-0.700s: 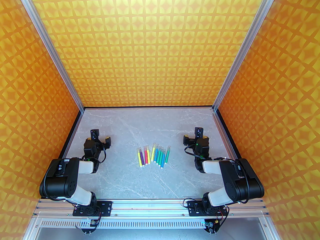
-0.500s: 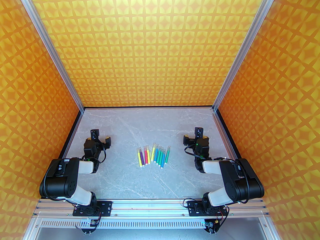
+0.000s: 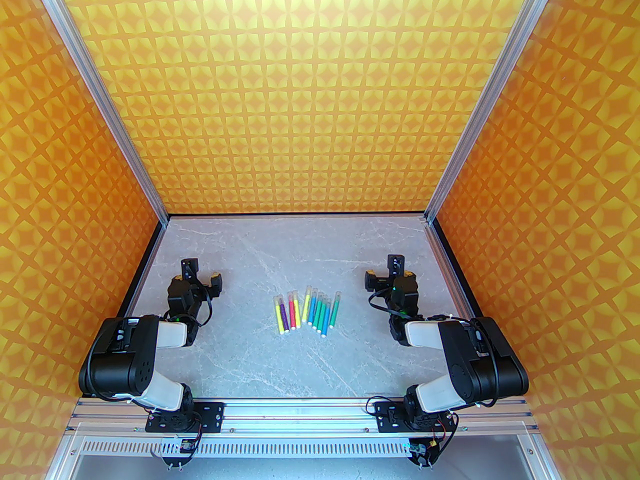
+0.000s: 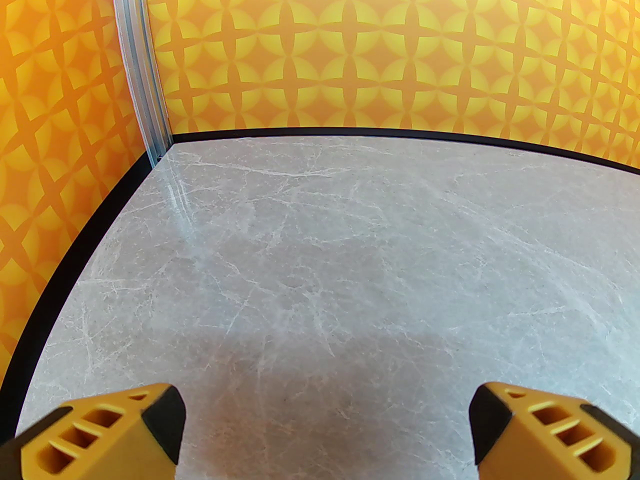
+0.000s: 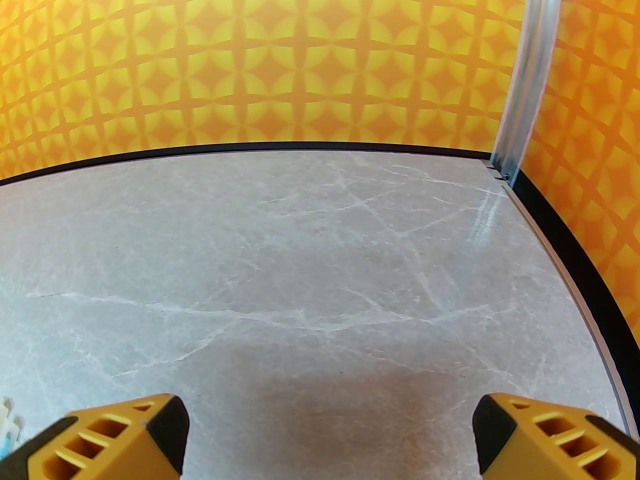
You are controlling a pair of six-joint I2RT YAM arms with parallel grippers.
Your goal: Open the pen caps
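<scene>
Several pens [image 3: 305,313] lie side by side at the table's middle, with yellow, purple, pink, blue and green barrels. The clear pen caps [image 3: 314,292] sit on their far ends and the white plugs point toward me. My left gripper [image 3: 202,274] hovers left of the pens, open and holding nothing, with its yellow fingers [image 4: 150,428] spread wide over bare marble. My right gripper [image 3: 385,270] hovers right of the pens, also open and holding nothing, its fingers [image 5: 520,433] apart. A pale sliver with some blue [image 5: 7,425] peeks in at the right wrist view's left edge.
The grey marble table [image 3: 250,358] is boxed in by orange patterned walls at the back and both sides, with aluminium posts [image 3: 150,188] at the far corners. Open tabletop lies between each gripper and the pens.
The right gripper has edged a hair to the left. The pens and the left arm are as before.
</scene>
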